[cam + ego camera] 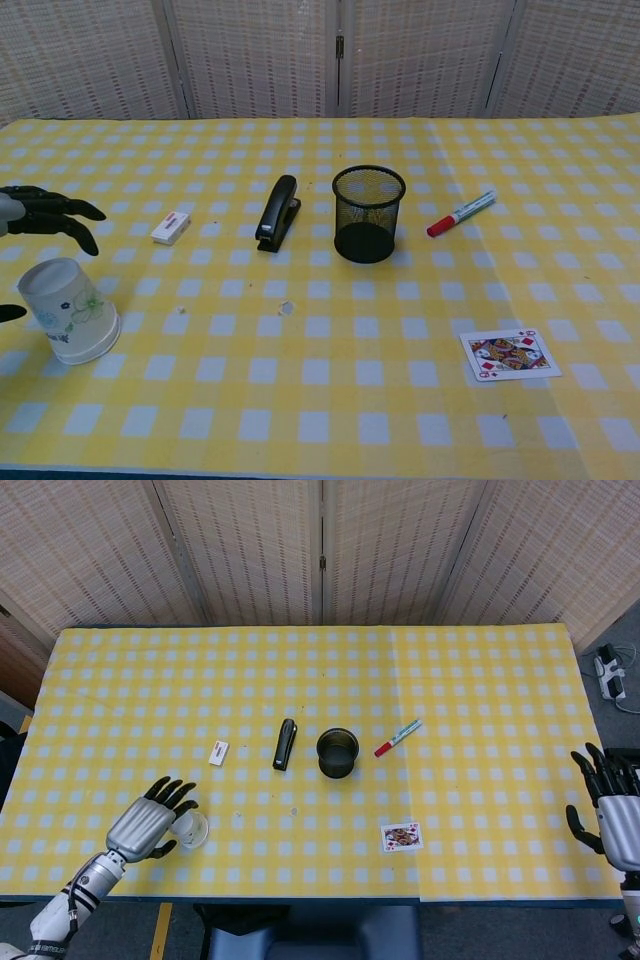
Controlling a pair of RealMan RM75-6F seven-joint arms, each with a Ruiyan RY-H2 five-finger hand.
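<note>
My left hand was beside the cup near the tabletop's front left corner, fingers apart, gripping nothing. The cup stood upside down and looked light; I judged a sideways nudge could tip it or roll it off the front edge. My right hand was spread, empty, past the right edge. A yellow checked cloth covered the table; woven screens stood behind it.

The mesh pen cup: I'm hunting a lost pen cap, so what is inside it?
The mesh pen cup looks empty: through its open top, only dark mesh wall and floor show. The near wall partly hides the bottom, so something small could lie there unseen.
</note>
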